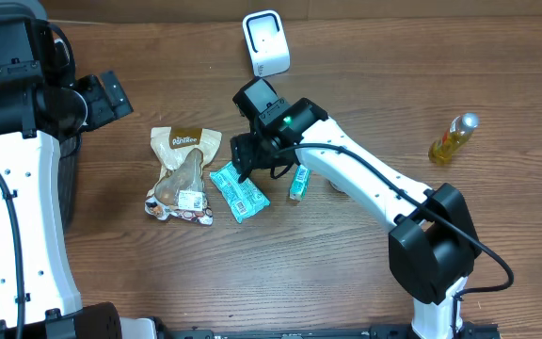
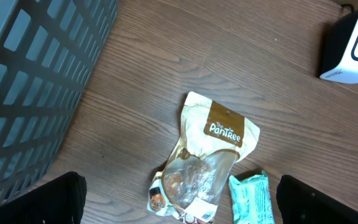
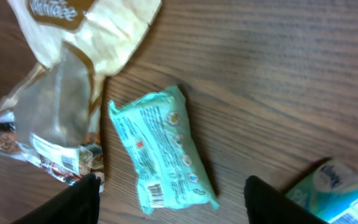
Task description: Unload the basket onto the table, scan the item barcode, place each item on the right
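Observation:
A teal packet [image 1: 239,191] lies flat on the wooden table, and the right wrist view shows its barcode [image 3: 156,193] printed at the near end. My right gripper [image 1: 252,160] hovers over this packet [image 3: 160,149], open [image 3: 174,202], one finger on each side and neither touching it. The white scanner [image 1: 265,42] stands at the back of the table. My left gripper [image 1: 111,94] is open [image 2: 179,202] and empty, held high above a brown-and-cream snack bag [image 2: 213,155].
The snack bag [image 1: 184,174] lies just left of the teal packet. A small tissue pack [image 1: 298,181] lies right of it. A yellow bottle [image 1: 454,137] lies at the far right. A dark mesh basket [image 2: 36,81] stands at the left edge.

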Robot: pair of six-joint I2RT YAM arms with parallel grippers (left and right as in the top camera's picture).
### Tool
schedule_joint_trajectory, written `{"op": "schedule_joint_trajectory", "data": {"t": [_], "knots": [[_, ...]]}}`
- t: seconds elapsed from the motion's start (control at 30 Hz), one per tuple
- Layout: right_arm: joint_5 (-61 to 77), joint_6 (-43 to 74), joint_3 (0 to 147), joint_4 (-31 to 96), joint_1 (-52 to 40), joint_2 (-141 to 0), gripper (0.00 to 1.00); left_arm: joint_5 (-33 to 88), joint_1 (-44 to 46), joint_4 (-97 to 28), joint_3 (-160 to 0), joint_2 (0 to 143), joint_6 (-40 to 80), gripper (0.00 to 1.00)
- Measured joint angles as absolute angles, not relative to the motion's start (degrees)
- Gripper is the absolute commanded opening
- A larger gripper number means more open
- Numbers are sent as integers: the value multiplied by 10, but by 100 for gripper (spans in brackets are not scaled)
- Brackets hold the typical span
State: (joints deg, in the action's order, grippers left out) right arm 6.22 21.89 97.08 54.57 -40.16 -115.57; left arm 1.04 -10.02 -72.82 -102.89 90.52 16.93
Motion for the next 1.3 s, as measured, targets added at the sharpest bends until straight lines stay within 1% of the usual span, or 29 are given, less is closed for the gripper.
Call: {"op": "schedule_joint_trajectory", "data": {"t": [0.07,0.1,0.13,0.4,0.6,0.8,0.9,1.1,1.3], "knots": [[57,221,965,537,-402,-1162,11,10,-100,-728,-1029,905,169,99],[55,224,963,533,-402,-1166,6,10,-100,-728,-1029,905,169,100],[52,222,959,528,-402,-1173,5,10,-100,-728,-1029,905,169,100],[42,223,936,519,-402,-1211,5,10,-100,-728,-1029,905,169,100],[41,223,927,515,-402,-1211,5,10,-100,-728,-1029,905,169,99],[41,223,887,508,-402,-1211,6,10,-100,-728,-1029,905,169,100],[51,223,878,511,-402,-1211,9,10,-100,-728,-1029,905,169,100],[123,223,877,519,-402,-1211,11,10,-100,-728,-1029,905,169,100],[175,212,879,542,-402,-1212,24,10,-100,-728,-1029,905,169,99]]}}
